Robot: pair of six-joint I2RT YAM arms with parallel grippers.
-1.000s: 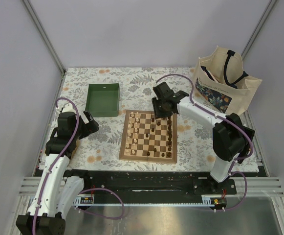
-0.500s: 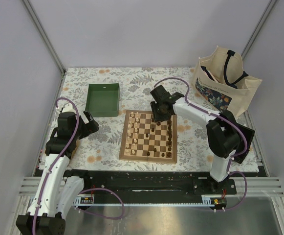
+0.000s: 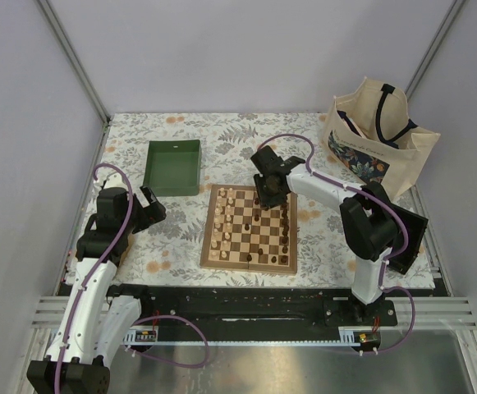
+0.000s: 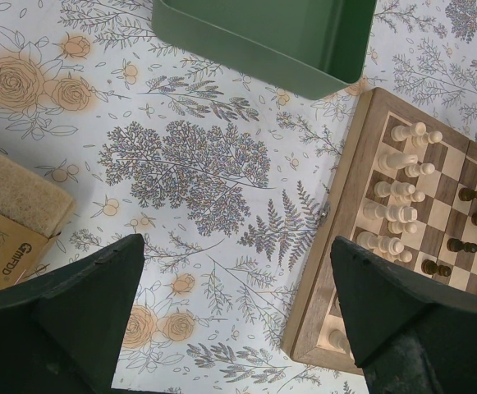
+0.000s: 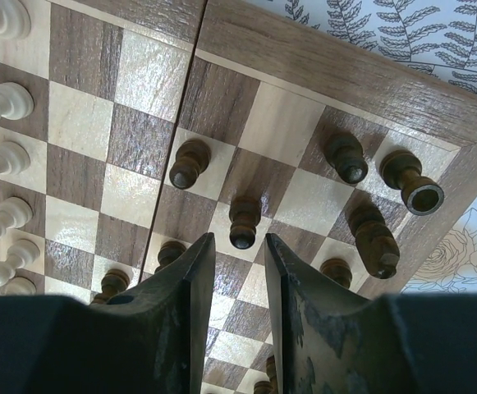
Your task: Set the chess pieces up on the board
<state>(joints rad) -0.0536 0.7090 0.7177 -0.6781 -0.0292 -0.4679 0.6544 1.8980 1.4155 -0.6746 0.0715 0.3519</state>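
Observation:
The board (image 3: 208, 240) lies at the table's middle. Cream chess pieces (image 3: 222, 222) stand along its left side and dark chess pieces (image 3: 285, 232) along its right. My right gripper (image 3: 264, 199) hovers over the far part of the board. In the right wrist view its jaws (image 5: 238, 240) stand narrowly apart with nothing between them. An upright dark pawn (image 5: 244, 223) is just beyond the fingertips, and other dark men, such as a rook (image 5: 410, 182), stand near the board's corner (image 5: 320, 61). My left gripper (image 3: 152, 209) (image 4: 238, 246) is wide open over the cloth, left of the board (image 4: 337, 271).
A green tray (image 3: 173, 167) (image 4: 263, 37) sits at the far left of the board. A cream tote bag (image 3: 378, 139) stands at the back right. A cardboard sponge box (image 4: 8, 234) lies beside my left fingers. A floral cloth (image 3: 222, 135) covers the table.
My right gripper has come down over the board's far rows, and its jaws have narrowed. The left arm has not moved.

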